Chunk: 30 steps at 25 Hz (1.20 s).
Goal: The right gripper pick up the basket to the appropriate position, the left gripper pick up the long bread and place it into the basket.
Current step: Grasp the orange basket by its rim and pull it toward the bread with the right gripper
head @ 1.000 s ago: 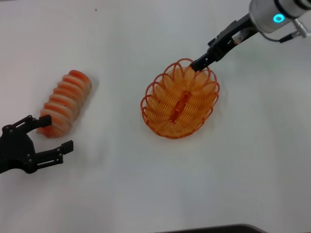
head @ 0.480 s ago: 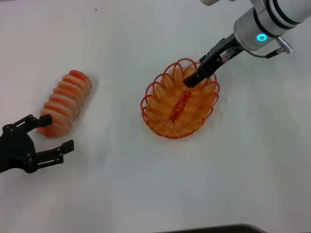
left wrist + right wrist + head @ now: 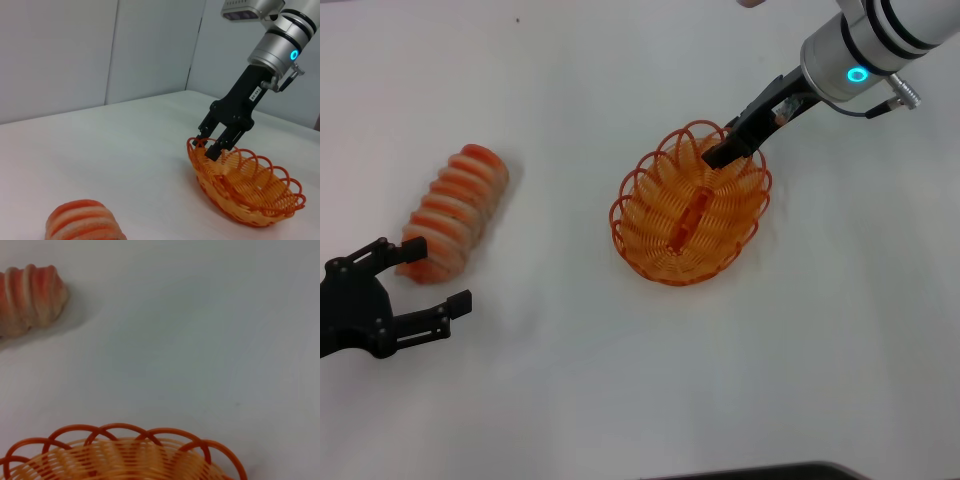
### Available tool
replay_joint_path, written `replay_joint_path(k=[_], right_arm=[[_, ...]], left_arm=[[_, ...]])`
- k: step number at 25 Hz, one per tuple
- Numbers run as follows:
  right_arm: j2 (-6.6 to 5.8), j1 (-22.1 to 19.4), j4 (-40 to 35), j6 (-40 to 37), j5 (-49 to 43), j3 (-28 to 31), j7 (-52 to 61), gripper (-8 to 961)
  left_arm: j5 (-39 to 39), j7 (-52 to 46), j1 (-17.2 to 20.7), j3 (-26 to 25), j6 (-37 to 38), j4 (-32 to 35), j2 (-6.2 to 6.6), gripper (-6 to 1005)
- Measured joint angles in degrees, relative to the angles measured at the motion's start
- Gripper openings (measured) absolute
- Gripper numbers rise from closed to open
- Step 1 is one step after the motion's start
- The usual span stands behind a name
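The orange wire basket rests on the white table, right of centre. My right gripper reaches down at the basket's far rim. In the left wrist view the right gripper has its fingers a little apart, one on each side of the rim of the basket. The long bread lies at the left, away from the basket. My left gripper is open and empty, just beside the bread's near end. The bread also shows in the left wrist view and the right wrist view. The basket's rim shows in the right wrist view.
The white table bears nothing else. Bare surface lies between the bread and the basket. A dark edge shows at the table's front. Grey walls stand behind the table.
My right gripper came down onto the basket's far rim. The basket, the bread and the left gripper have not moved.
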Motion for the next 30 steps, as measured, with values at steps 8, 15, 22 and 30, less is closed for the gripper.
replay_joint_path(k=[8, 15, 22, 30], right_arm=[[-0.03, 0.3, 0.4, 0.3, 0.0, 0.0, 0.0, 514], [-0.04, 0.6, 1.1, 0.5, 0.0, -0.5, 0.0, 240], [-0.14, 0.4, 1.3, 0.4, 0.6, -0.1, 0.0, 133], [-0.42, 0.1, 0.8, -1.7, 1.5, 1.9, 0.6, 126]], left_arm=[[0.0, 0.0, -0.1, 0.0, 0.0, 0.0, 0.0, 932], [-0.1, 0.0, -0.1, 0.1, 0.0, 0.0, 0.0, 932], [-0.2, 0.0, -0.1, 0.2, 0.0, 0.0, 0.0, 932], [-0.2, 0.0, -0.1, 0.2, 0.3, 0.0, 0.0, 932]])
